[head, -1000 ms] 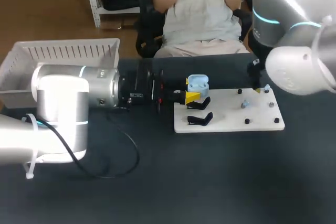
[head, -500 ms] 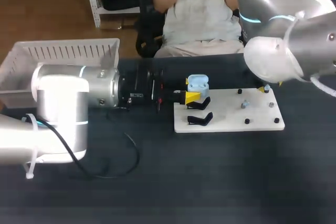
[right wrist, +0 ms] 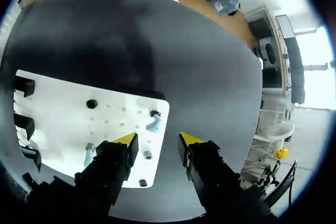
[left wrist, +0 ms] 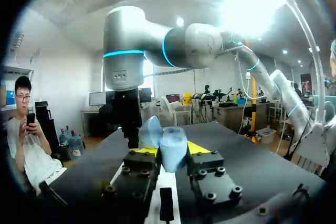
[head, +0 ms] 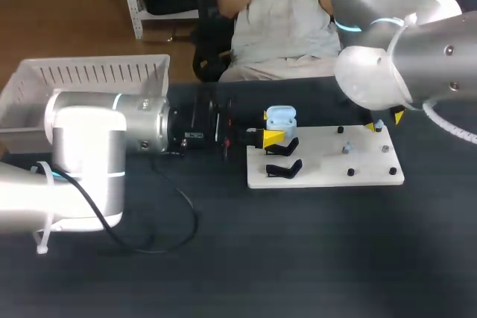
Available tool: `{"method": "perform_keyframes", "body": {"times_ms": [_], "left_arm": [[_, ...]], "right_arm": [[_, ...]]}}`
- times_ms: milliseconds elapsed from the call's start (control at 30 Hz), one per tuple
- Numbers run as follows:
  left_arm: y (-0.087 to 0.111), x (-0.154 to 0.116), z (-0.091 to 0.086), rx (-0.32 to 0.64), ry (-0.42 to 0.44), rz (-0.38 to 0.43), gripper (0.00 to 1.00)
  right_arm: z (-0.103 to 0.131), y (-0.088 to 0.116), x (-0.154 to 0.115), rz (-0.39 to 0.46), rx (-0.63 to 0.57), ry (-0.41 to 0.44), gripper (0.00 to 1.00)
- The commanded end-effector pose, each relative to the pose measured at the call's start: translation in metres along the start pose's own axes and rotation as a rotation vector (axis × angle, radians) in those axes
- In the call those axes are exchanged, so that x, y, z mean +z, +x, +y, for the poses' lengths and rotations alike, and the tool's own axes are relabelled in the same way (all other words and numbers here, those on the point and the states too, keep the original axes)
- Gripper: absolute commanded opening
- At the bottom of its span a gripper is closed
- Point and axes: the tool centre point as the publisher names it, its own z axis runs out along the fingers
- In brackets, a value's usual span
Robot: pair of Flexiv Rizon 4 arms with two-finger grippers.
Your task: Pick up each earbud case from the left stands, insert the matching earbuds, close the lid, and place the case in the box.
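Head view: left pincer clamped on the blue earbud case, lid up, at the rear stand on the white board. Right pincer closing over the board's far right corner, earbud just ahead of its tips.

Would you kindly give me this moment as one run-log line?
left gripper: shut on open case | right gripper: open, earbud just ahead, at board edge

Silver arms w/ cyan rings, black tools w/ yellow tips, screws, cable
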Motion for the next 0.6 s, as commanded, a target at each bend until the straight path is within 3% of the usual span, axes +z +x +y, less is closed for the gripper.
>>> {"method": "perform_keyframes", "body": {"times_ms": [33, 333, 600], "left_arm": [[0.0008, 0.0003, 0.0008, 0.002, 0.001, -0.002, 0.0], [0.0008, 0.0003, 0.0008, 0.002, 0.001, -0.002, 0.0], [0.0008, 0.0003, 0.0008, 0.002, 0.001, -0.002, 0.0]], "right_arm": [[0.0057, -0.0008, -0.0045, -0.024, 0.05, 0.022, 0.49], [0.0019, -0.0004, 0.0002, -0.032, 0.139, 0.005, 0.44], [0.0023, -0.0025, 0.0039, -0.059, 0.138, 0.009, 0.41]]}}
